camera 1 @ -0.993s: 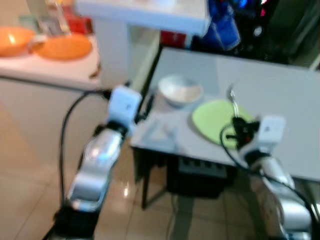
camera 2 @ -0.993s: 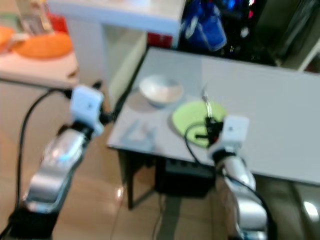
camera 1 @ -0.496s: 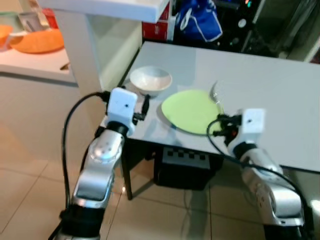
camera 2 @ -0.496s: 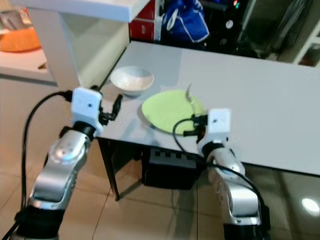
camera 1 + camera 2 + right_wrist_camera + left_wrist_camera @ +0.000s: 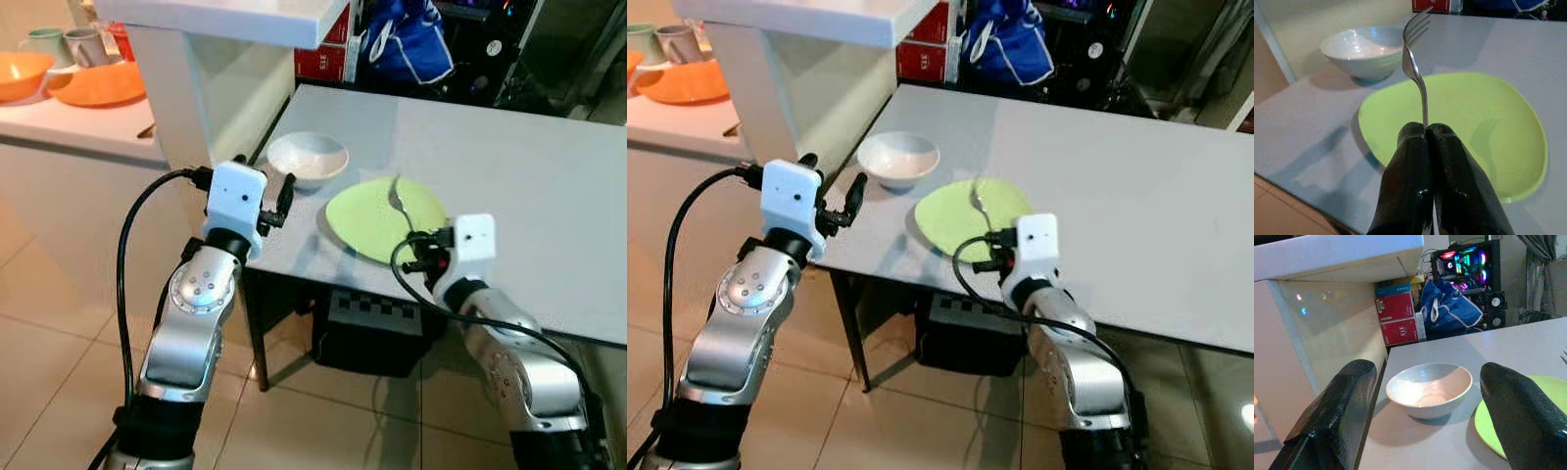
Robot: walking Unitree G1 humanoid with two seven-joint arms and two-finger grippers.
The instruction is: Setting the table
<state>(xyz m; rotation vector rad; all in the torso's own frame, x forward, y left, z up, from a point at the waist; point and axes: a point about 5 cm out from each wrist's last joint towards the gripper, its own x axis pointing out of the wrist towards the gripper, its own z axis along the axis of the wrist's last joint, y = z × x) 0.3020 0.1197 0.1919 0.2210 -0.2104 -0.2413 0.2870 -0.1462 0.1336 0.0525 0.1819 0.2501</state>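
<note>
A white bowl and a light green plate sit near the left front corner of the grey table. My right gripper hovers at the plate's near edge, shut on a metal fork whose tines point up and away over the plate. My left gripper is open at the table's left front corner, just short of the bowl, which shows between its two fingers.
A white counter on the left carries orange dishes and mugs. A white shelf overhangs the table's left side. A blue bag and red boxes lie behind. A black box sits under the table.
The camera has swung and the picture has sharpened. The right gripper still holds the fork over the plate, and the left gripper stays open near the bowl.
</note>
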